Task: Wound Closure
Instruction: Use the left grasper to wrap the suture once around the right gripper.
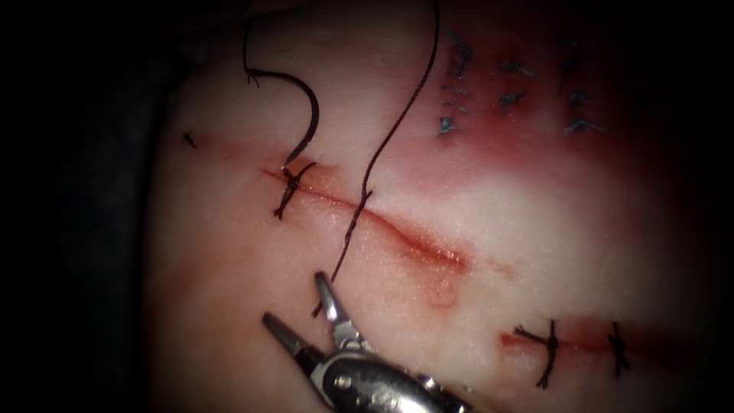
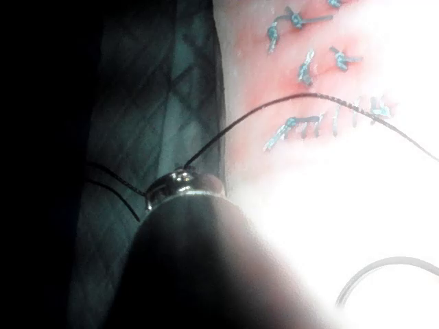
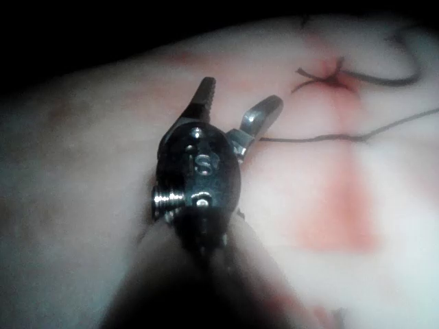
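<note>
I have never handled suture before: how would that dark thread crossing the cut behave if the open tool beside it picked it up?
The thread would probably be floppy: it lies in loose curves on the tissue. It looks thin and light, so it should lift easily. It may slip, so the right tool, with fingers apart and holding nothing, would likely need a firm grip.

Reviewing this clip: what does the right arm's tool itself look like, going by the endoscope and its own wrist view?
The right tool is polished silver metal: two slim tapered jaws with ridged inner faces, hinged on a rounded wrist block. The block bears a stamped mark like an "S" and small screw heads. Behind it runs a dark shaft.
</note>
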Robot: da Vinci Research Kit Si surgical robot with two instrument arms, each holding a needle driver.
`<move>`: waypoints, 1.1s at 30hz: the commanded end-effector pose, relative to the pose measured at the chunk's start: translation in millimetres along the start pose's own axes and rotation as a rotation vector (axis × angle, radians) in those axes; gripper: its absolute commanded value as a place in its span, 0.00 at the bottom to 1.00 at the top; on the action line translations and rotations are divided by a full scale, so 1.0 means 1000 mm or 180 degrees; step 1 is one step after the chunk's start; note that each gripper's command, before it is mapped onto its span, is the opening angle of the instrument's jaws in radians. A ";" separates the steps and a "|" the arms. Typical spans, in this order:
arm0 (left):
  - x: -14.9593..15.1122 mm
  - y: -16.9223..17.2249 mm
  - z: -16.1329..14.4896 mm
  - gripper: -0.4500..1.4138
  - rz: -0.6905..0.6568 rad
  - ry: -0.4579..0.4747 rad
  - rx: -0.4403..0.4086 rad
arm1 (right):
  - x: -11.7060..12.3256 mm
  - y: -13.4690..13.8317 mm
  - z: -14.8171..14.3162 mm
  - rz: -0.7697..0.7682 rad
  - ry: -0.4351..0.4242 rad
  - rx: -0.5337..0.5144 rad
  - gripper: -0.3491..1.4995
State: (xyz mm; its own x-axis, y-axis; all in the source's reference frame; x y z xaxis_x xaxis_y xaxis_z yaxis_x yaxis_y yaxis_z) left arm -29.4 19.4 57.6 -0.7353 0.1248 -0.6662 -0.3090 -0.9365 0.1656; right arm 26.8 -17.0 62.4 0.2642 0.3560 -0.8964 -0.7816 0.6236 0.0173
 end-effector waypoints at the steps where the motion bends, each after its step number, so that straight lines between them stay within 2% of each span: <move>1: 0.0004 -0.0003 -0.0015 0.05 0.0006 0.0011 -0.0060 | 0.0009 0.0003 0.0003 0.0025 -0.0003 0.0137 0.99; 3: 0.0005 0.0002 -0.0036 0.05 0.0008 -0.0002 -0.0050 | 0.0014 0.0005 -0.0001 0.0040 -0.0006 0.0208 0.99; 4: 0.0005 0.0002 -0.0036 0.05 0.0008 -0.0002 -0.0050 | 0.0014 0.0005 -0.0001 0.0040 -0.0006 0.0208 0.99; 5: 0.0006 0.0008 -0.0062 0.05 0.0013 -0.0019 -0.0039 | 0.0020 0.0006 -0.0006 0.0054 -0.0029 0.0319 0.98; 6: 0.0006 0.0008 -0.0062 0.05 0.0013 -0.0019 -0.0039 | 0.0020 0.0006 -0.0006 0.0054 -0.0029 0.0319 0.98; 7: 0.0006 0.0015 -0.0090 0.05 0.0025 -0.0050 -0.0026 | 0.0025 0.0009 -0.0012 0.0070 -0.0044 0.0411 0.93; 8: 0.0006 0.0015 -0.0090 0.05 0.0025 -0.0050 -0.0026 | 0.0025 0.0009 -0.0012 0.0070 -0.0044 0.0411 0.93; 12: 0.0004 0.0031 -0.0140 0.05 0.0068 -0.0080 -0.0016 | 0.0032 0.0024 -0.0012 0.0118 0.0035 0.0633 0.78; 13: 0.0001 0.0039 -0.0161 0.05 0.0097 -0.0086 -0.0016 | 0.0032 0.0032 -0.0006 0.0168 0.0081 0.0726 0.46; 14: 0.0001 0.0039 -0.0161 0.05 0.0097 -0.0086 -0.0016 | 0.0032 0.0032 -0.0006 0.0168 0.0081 0.0726 0.46; 15: -0.0001 0.0043 -0.0169 0.05 0.0113 -0.0087 -0.0019 | 0.0031 0.0035 -0.0003 0.0179 0.0104 0.0766 0.22; 16: -0.0003 0.0046 -0.0176 0.05 0.0127 -0.0099 -0.0017 | 0.0030 0.0038 0.0001 0.0188 0.0120 0.0793 0.04; 17: -0.0007 0.0053 -0.0189 0.05 0.0158 -0.0111 -0.0013 | 0.0025 0.0046 0.0015 0.0205 0.0146 0.0865 0.00; 25: -0.0018 0.0084 -0.0223 0.05 0.0179 -0.0129 0.0008 | 0.0001 0.0080 0.0056 0.0227 0.0110 0.0715 0.00; 28: -0.0020 0.0094 -0.0230 0.05 0.0157 -0.0120 0.0019 | 0.0000 0.0088 0.0062 0.0241 0.0159 0.0681 0.00; 31: -0.0024 0.0128 -0.0244 0.05 0.0106 -0.0110 0.0058 | 0.0012 0.0103 0.0068 0.0313 0.0308 0.0570 0.00; 33: -0.0025 0.0133 -0.0245 0.05 0.0107 -0.0107 0.0048 | 0.0015 0.0106 0.0069 0.0328 0.0331 0.0553 0.00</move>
State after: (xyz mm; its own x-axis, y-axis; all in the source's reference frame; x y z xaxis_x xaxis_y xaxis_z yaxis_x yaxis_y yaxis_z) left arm -16.4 -2.6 43.3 -0.7653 0.1118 -0.6338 -0.2942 -0.9367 0.1900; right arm 22.3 -5.5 64.0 0.1235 0.3584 -0.9254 -0.6908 0.7005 0.1791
